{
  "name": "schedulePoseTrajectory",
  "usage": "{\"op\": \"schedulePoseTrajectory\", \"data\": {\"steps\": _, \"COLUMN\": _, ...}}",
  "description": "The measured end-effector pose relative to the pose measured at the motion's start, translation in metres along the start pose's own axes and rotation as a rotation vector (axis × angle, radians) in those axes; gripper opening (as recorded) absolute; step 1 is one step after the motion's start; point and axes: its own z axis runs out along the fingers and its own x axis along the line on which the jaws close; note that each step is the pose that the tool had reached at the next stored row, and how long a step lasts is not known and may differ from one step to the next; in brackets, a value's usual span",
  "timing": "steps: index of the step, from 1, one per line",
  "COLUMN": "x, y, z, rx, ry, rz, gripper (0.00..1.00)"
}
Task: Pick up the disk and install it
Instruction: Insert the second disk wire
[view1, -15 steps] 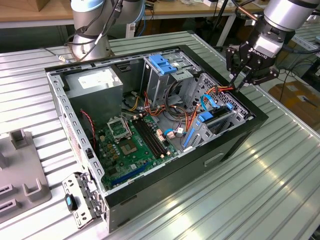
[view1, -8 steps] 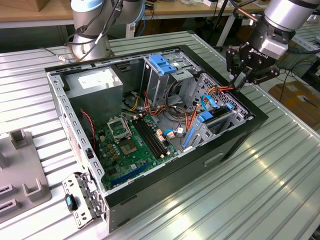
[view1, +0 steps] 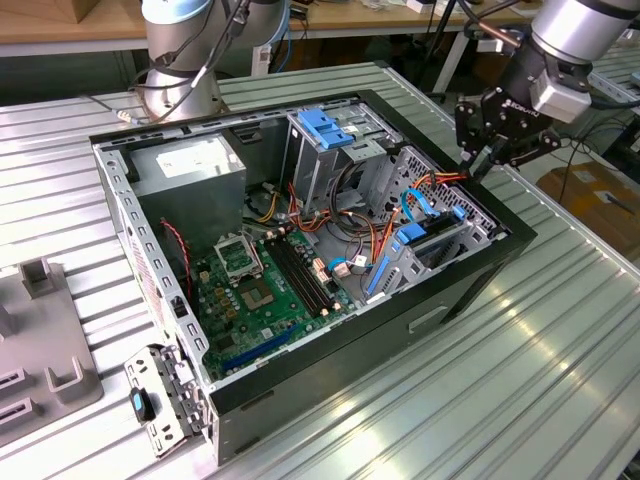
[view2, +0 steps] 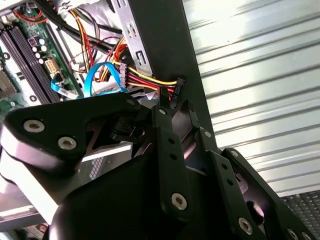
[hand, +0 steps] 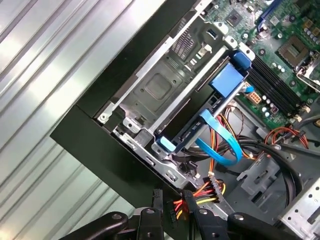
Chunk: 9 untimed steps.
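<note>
so the black multi-link gripper (view1: 497, 135) hovers over the exterior view's right edge of the open black computer case (view1: 300, 250), with the black connector of a red-yellow-orange wire bundle (view2: 150, 80) between narrow open fingertips. The silver metal disk with its blue plastic rail (hand: 200, 122) sits slotted in the grey metal drive bay (hand: 165, 90) just beside it

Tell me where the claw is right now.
The claw hovers over the computer case's rim at the exterior view's right, beside the multicoloured power cable.
</note>
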Motion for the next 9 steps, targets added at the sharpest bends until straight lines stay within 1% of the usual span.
{"op": "schedulePoseTrajectory", "data": {"steps": 2, "x": 0.0003, "y": -0.0002, "z": 0.0006, "rx": -0.001, "ry": -0.0016, "rz": -0.033, "gripper": 0.3}}
{"op": "schedulePoseTrajectory", "data": {"steps": 4, "x": 0.0005, "y": -0.0004, "z": 0.0018, "rx": -0.0028, "ry": -0.0048, "rz": -0.095, "gripper": 0.3}}
{"op": "schedulePoseTrajectory", "data": {"steps": 7, "x": 0.0006, "y": -0.0004, "z": 0.0029, "rx": -0.0044, "ry": -0.0078, "rz": -0.152, "gripper": 0.3}}
{"op": "schedulePoseTrajectory", "data": {"steps": 9, "x": 0.0011, "y": -0.0009, "z": 0.0032, "rx": -0.0056, "ry": -0.0086, "rz": -0.177, "gripper": 0.3}}
